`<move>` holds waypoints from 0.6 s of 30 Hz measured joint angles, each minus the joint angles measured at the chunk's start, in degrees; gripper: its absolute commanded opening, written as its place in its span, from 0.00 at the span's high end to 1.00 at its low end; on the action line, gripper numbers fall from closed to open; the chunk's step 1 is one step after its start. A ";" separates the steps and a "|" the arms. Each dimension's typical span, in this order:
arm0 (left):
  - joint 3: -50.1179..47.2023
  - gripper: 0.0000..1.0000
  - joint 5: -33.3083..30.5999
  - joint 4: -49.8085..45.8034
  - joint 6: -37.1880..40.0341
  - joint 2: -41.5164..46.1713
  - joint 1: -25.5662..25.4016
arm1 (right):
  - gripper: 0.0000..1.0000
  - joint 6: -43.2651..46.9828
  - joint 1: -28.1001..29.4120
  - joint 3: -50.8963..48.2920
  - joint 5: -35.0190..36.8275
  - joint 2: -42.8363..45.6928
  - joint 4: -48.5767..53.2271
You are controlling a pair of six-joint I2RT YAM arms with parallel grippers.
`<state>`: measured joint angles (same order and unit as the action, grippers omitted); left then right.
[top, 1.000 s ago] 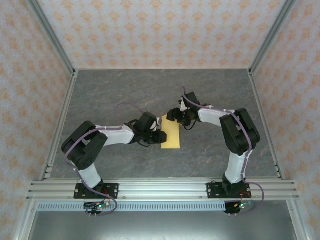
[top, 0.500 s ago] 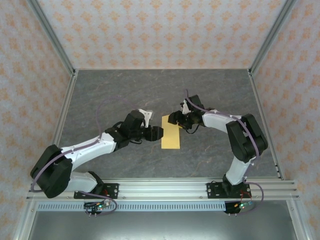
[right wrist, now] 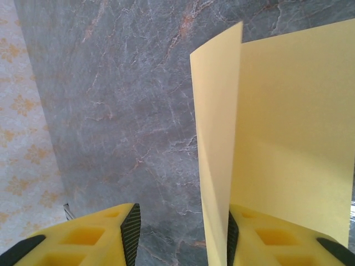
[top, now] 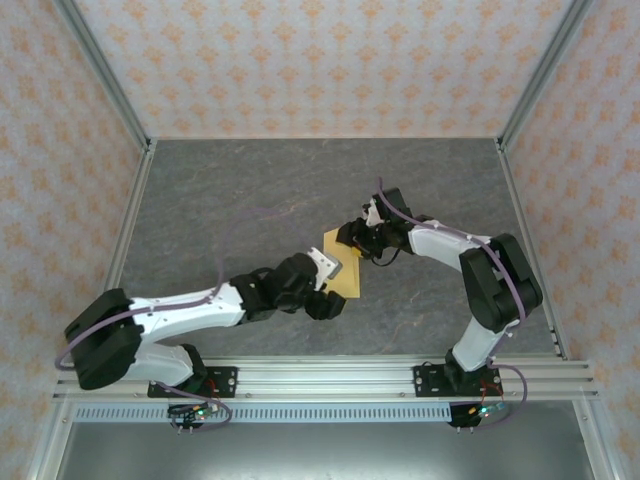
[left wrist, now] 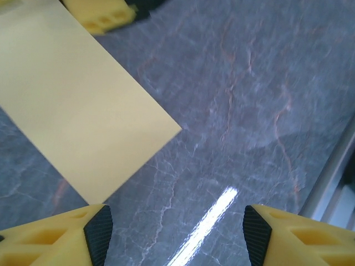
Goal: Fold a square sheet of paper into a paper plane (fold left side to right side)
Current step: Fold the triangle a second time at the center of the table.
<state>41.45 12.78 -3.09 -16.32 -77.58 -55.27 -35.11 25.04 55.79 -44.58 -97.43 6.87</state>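
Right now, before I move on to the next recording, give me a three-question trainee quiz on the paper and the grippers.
1. True or false: the left gripper has its jaws apart over bare table.
2. The square sheet of paper is: A an unfolded square, B folded to a rectangle, C a finished dart.
3. At the right gripper, how does the top layer lie?
Key: 1 true; 2 B; 3 lifted, standing off the lower layer.

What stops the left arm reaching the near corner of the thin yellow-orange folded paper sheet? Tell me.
Likely nothing. The left gripper hangs open just short of the thin yellow-orange folded paper sheet, with only bare grey table between. The right gripper is at the sheet's far end, off that path.
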 measured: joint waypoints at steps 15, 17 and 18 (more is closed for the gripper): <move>17.88 0.31 -15.76 -9.11 3.65 -19.61 -7.43 | 0.55 -2.60 0.33 0.00 -0.28 0.07 1.25; 20.28 0.33 -18.01 -10.82 4.02 -22.27 -8.17 | 0.55 -2.80 0.39 0.00 -0.28 0.07 1.22; 21.11 0.35 -19.10 -11.47 4.04 -23.30 -8.48 | 0.55 -2.82 0.44 0.00 -0.28 0.07 1.25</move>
<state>62.57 -6.33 -14.57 -12.27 -100.88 -63.75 -37.93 25.47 55.79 -44.86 -97.36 8.12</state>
